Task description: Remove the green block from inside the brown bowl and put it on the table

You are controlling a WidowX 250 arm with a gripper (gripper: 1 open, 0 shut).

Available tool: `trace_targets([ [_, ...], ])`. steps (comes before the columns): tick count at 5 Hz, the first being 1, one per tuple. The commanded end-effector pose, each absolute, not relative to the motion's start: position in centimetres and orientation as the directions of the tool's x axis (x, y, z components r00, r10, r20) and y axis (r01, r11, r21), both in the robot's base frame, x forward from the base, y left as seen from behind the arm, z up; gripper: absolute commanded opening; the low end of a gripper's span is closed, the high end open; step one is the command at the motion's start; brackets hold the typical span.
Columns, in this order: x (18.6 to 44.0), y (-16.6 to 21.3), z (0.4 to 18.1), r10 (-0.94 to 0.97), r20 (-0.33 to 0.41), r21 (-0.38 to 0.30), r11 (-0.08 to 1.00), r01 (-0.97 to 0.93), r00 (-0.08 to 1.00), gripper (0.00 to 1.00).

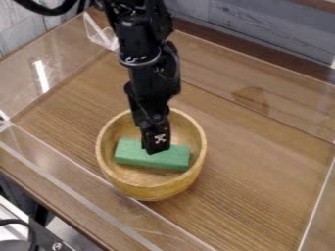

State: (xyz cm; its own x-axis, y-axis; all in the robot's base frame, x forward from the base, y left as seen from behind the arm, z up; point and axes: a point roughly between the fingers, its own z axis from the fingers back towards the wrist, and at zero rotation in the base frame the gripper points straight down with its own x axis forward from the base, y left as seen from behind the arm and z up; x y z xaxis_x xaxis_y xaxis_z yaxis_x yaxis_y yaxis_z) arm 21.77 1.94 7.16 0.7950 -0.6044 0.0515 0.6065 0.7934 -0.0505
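Green block lies flat inside brown bowl, long side running left to right across bowl floor. Black gripper points straight down into bowl, tip right over block's upper edge; contact hard to judge from this angle. Fingers spread wide, holding nothing. Bowl sits near front of table, clear acrylic walls around edges.

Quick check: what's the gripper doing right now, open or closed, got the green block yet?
Gripper: open, lowered into the brown bowl over the green block, which lies flat in the bowl; no grip shows.
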Motion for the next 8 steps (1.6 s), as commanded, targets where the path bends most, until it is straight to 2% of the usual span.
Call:
trace_targets([
  [1,22.9,2.1,7.2,-0.609,0.088,-0.013,0.791,0.612,0.788,1.0],
  [4,22.8,1.8,4.4,-0.628,0.089,-0.011,0.776,0.631,0.773,1.0],
  [5,22.8,1.7,3.8,-0.624,0.09,-0.012,0.779,0.627,0.776,0.0],
  [8,22.9,1.4,4.3,-0.594,0.084,-0.027,0.801,0.598,0.8,0.0],
])
